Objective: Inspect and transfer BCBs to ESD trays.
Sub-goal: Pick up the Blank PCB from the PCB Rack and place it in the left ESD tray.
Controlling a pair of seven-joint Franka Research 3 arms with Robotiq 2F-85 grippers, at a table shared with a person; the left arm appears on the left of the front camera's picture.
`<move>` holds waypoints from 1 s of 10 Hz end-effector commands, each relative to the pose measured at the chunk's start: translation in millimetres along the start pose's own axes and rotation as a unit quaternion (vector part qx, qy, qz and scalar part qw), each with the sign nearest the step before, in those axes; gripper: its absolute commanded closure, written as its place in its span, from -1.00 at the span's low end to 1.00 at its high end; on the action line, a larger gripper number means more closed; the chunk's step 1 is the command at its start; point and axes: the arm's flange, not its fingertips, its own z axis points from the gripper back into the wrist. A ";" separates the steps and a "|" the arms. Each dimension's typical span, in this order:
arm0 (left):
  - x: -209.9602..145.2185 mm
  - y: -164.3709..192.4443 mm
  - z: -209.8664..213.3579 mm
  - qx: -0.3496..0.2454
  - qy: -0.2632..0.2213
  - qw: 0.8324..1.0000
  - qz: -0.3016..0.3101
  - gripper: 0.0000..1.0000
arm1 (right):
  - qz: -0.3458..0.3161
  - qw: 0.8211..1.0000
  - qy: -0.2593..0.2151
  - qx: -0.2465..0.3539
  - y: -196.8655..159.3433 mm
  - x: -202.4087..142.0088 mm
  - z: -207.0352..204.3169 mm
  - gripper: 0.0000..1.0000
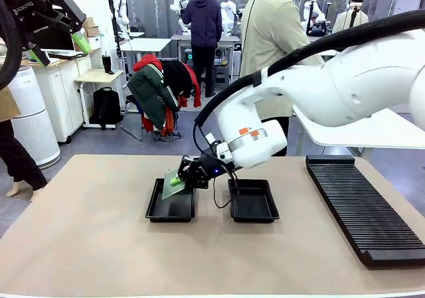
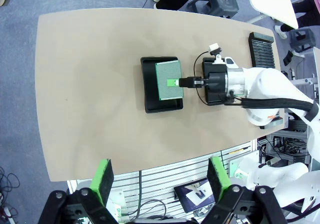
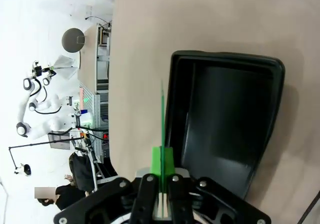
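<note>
Between the closed jaws of your right gripper sits one BCB, pinched by its near edge so the green face is left bare for inspection — the board hangs tilted, its far edge dipping toward the ESD tray directly beneath the tool; contact I cannot confirm. Beside that gripper, the second ESD tray lies empty. Your left gripper hangs high and well apart, jaws spread, holding nothing — likely parked clear of the placement.
</note>
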 end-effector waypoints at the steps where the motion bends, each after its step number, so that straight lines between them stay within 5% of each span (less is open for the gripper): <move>1: -1.0 0.3 -0.4 -0.004 -0.001 1.000 0.001 -1.00 | -0.016 0.999 0.000 -0.030 6.2 8.5 -14.3 0.95; 10: -1.0 0.3 -0.4 -0.004 -0.001 1.000 0.001 -1.00 | -0.023 0.997 -0.002 -0.076 -4.6 -2.5 -39.4 0.95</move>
